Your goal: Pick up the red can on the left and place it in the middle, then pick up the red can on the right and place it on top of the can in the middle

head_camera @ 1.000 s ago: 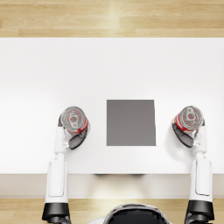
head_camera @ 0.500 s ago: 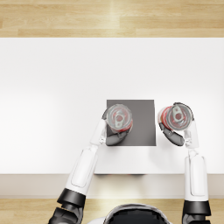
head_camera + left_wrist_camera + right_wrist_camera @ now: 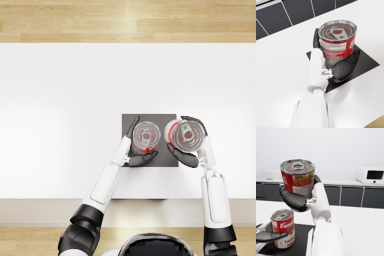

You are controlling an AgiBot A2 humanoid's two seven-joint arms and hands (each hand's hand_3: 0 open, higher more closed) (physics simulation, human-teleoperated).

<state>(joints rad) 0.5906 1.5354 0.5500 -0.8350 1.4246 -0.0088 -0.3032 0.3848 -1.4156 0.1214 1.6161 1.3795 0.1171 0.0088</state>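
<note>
Head view showed two red cans and one dark square mat (image 3: 131, 120) on the white table (image 3: 60, 110). The first red can (image 3: 145, 136) stood upright on the mat, with the left hand (image 3: 136, 154) opened around its sides. The second red can (image 3: 183, 134) was gripped upright by the right hand (image 3: 187, 152), its fingers closed around the body, over the right edge of the mat. Right wrist view alone showed that the second can was raised clear of the table, higher than the first can, and that the first can's label read "Campbell's"; smaller print was illegible. That view also showed two white appliances, one of them a microwave (image 3: 370, 175), on a rear counter above dark cabinets (image 3: 351, 196).
</note>
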